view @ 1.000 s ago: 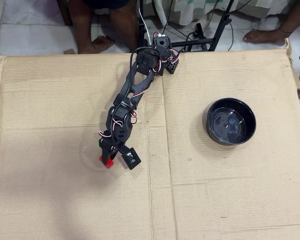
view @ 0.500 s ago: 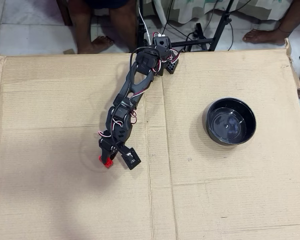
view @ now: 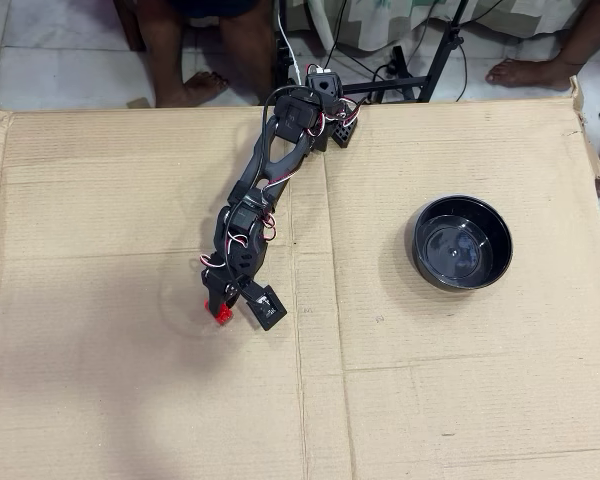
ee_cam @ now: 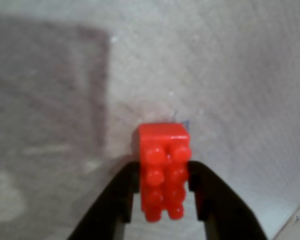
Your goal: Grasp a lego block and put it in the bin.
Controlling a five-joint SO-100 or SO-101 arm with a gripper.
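Red studded block (ee_cam: 162,170): lower centre of wrist view, studs facing camera. Glossy black bowl (view: 460,243): right of centre overhead, upright.

A creased cardboard sheet (view: 430,400) carries the black bin (view: 460,243).

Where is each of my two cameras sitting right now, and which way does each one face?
Wrist view: rides just behind the gripper, looking along the jaws at the cardboard; both black fingers show, closed on the lego block.
Overhead view: fixed above, looking straight down on the cardboard sheet; the whole arm shows, from its base at the far edge, plus the bin to the right.
Shared: the gripper, the red block and the cardboard.
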